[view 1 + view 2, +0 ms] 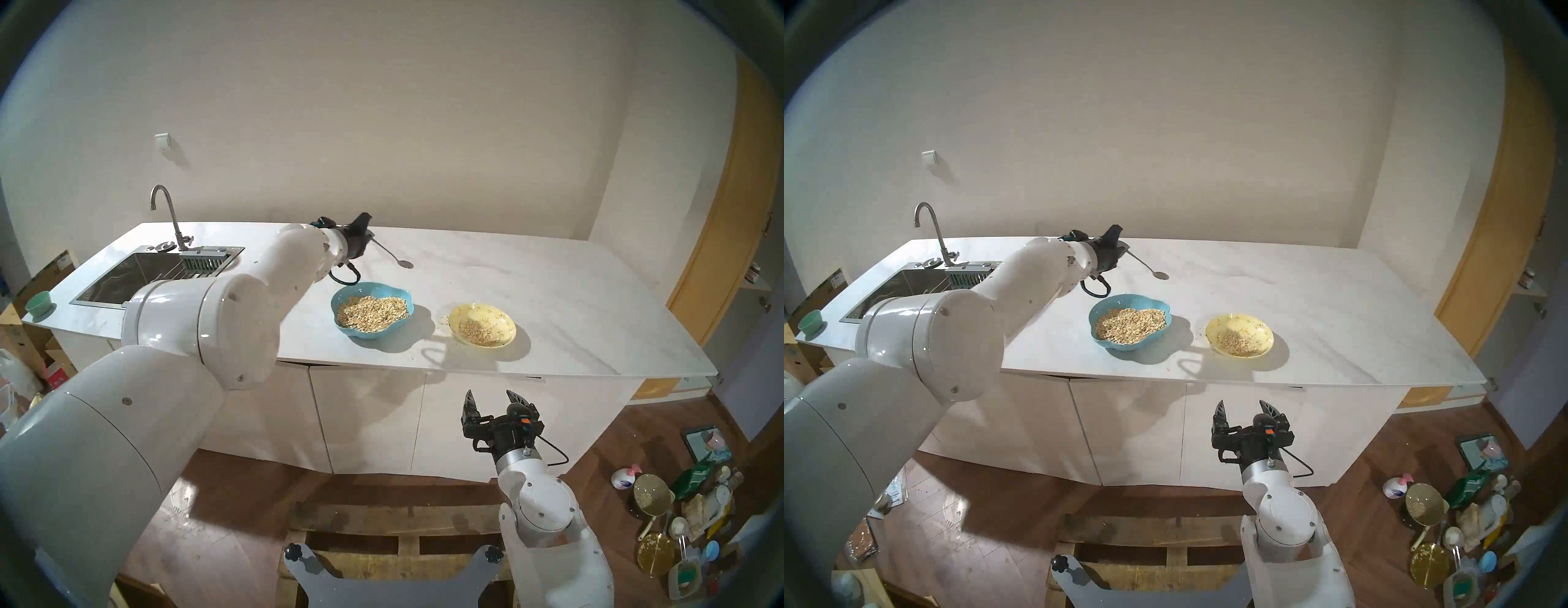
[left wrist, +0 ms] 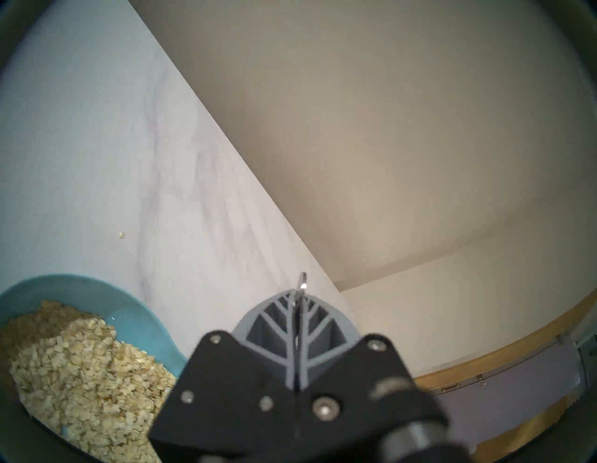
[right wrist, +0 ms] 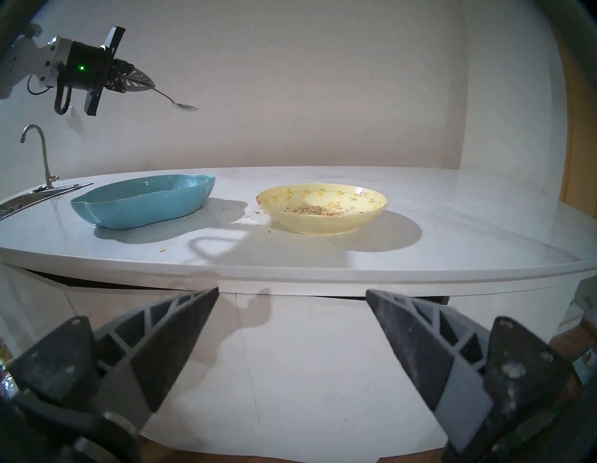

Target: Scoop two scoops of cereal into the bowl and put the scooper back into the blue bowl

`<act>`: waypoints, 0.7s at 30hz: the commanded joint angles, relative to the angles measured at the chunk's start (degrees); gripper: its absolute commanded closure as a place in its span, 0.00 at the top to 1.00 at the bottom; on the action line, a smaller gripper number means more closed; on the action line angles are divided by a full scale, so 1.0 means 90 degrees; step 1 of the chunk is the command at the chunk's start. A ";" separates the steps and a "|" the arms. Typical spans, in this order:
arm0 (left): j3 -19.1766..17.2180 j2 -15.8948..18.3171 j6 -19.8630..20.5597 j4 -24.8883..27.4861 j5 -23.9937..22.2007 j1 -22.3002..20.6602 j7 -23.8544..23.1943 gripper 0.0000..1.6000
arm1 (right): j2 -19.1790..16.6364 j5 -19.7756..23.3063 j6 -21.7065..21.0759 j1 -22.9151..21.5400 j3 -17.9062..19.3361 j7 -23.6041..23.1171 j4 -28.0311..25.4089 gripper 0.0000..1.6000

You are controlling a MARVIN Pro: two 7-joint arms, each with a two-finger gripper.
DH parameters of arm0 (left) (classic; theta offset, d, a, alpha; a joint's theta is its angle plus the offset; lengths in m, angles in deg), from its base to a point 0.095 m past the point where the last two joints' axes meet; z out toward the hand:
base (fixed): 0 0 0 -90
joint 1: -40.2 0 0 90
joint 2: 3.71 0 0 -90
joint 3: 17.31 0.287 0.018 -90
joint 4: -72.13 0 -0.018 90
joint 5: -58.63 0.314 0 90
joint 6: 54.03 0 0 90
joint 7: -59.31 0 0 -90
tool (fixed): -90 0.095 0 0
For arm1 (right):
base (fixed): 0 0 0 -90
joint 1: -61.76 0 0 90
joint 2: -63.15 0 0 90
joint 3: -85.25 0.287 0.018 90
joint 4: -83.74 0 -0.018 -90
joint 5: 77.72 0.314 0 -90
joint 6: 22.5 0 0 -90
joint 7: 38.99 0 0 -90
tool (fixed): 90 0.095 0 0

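Note:
My left gripper (image 1: 370, 235) is shut on the handle of the scooper (image 1: 392, 254), a slim silver spoon. It is held in the air behind the blue bowl (image 1: 368, 336), head pointing right and looking bare. In the right wrist view the scooper (image 3: 181, 105) hangs high above the counter. The blue bowl holds a heap of cereal (image 1: 372, 312). To its right the yellow bowl (image 1: 505, 318) holds a small pile of cereal (image 1: 477, 331). My right gripper (image 1: 494, 401) stands open and empty below the counter's front edge. In the left wrist view the fingers (image 2: 284, 323) pinch the handle.
A sink (image 1: 140, 271) with a faucet (image 1: 167, 212) fills the counter's left end, and a small green cup (image 1: 38, 303) stands at its left corner. Loose flakes (image 3: 258, 211) lie between the bowls. Kitchen clutter (image 1: 687, 509) covers the floor at the right.

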 commanded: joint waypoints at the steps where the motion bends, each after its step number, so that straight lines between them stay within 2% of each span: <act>1: 0.0063 0.0105 0.0212 0.0157 0.0040 -0.0219 -0.0390 0.00 | 0.0007 0.0002 0.0037 -0.0037 -0.0001 0.0004 -0.0158 1.00; 11: 0.0401 0.0691 0.0516 0.0027 0.0252 0.0118 -0.0725 0.00 | 0.0007 0.0002 0.0036 -0.0035 -0.0001 0.0004 -0.0162 1.00; 21: 0.0574 0.0695 0.0237 0.0068 0.0344 0.0394 -0.0806 0.00 | 0.0007 0.0002 0.0033 -0.0031 -0.0001 0.0005 -0.0169 1.00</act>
